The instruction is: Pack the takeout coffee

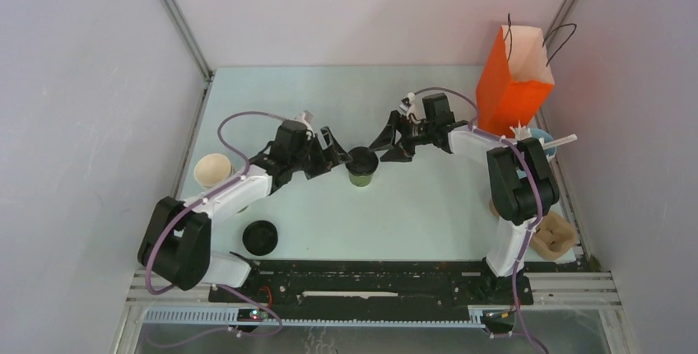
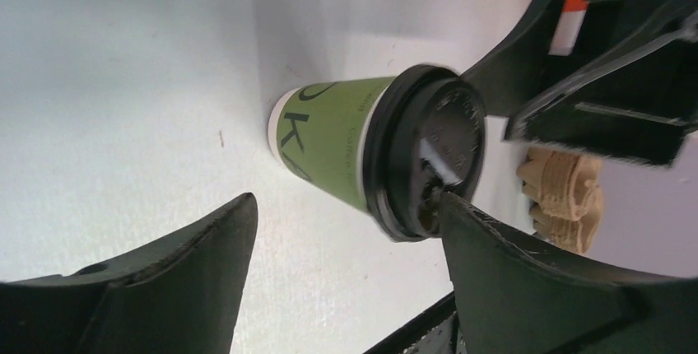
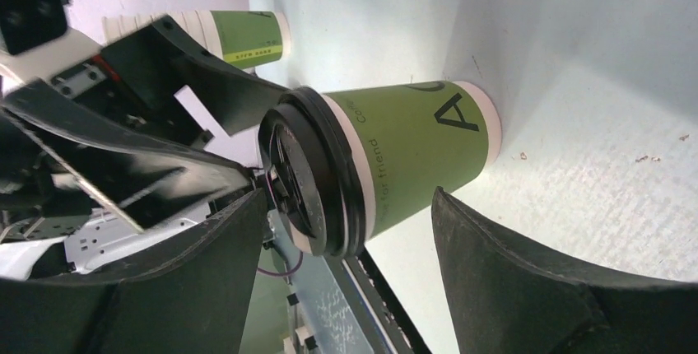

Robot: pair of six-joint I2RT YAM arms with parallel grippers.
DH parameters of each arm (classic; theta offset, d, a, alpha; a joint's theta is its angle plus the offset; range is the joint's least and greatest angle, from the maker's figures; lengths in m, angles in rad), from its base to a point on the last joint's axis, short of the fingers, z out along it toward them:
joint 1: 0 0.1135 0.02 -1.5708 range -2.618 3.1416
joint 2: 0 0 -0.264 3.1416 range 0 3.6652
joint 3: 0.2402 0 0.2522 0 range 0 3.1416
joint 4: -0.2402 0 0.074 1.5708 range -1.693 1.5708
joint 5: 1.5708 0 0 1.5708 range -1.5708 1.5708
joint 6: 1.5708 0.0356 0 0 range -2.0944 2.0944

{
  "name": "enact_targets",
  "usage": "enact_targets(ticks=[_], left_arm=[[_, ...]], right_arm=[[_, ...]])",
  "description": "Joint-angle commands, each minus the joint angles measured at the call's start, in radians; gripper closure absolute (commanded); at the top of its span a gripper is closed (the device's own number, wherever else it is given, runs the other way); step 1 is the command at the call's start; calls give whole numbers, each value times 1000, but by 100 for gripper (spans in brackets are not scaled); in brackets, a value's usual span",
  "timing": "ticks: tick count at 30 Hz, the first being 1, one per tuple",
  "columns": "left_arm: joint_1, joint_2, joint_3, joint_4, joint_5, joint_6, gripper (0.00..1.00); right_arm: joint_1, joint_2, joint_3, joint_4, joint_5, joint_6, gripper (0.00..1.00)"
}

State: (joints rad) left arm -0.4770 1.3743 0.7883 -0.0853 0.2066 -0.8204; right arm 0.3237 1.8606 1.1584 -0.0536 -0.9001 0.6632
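- Logging one takeout coffee standing upright near the middle of the table, directly between the two claws.
- Noting an olive-green paper wall with dark lettering, tapering toward a white band at the base.
- Noting a round black lid seated on the rim, with a bright glint on its top in the left wrist view.
- Reading the left claw as gaping wide and gripping nothing. One fingertip is sitting right at the lid's edge, contact not resolvable; the other finger is well clear of the cup wall.
- Reading the right claw as spread wide too, holding nothing. One fingertip is right at the lid's edge; the other finger is clear of the cup.
- Finding both claws facing each other across the cup, tips close together, so room there is tight.
- Seeing bare table stretching toward the far edge and toward the near edge below the cup.
- Marking an orange paper bag standing open at the far right, well apart from the cup.
- Marking a stack of lidless cups near the left edge and a loose lid beside the left arm.
- Marking a cardboard carrier near the right arm's base, by the right edge.
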Motion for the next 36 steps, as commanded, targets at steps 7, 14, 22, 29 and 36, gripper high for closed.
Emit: enact_targets(ticks=[7, 14, 22, 29, 36], left_arm=[[53, 37, 100, 69, 120, 3, 15], [57, 137, 113, 122, 116, -10, 25], [57, 146, 28, 144, 56, -5, 35], [57, 115, 29, 121, 56, 34, 31], [41, 11, 204, -91, -3, 160, 2]], right_arm=[[22, -44, -54, 43, -37, -5, 20], [35, -39, -102, 120, -60, 20, 25], [15, 21, -182, 205, -55, 29, 29], [13, -11, -187, 199, -32, 19, 27], [19, -87, -95, 130, -32, 22, 14]])
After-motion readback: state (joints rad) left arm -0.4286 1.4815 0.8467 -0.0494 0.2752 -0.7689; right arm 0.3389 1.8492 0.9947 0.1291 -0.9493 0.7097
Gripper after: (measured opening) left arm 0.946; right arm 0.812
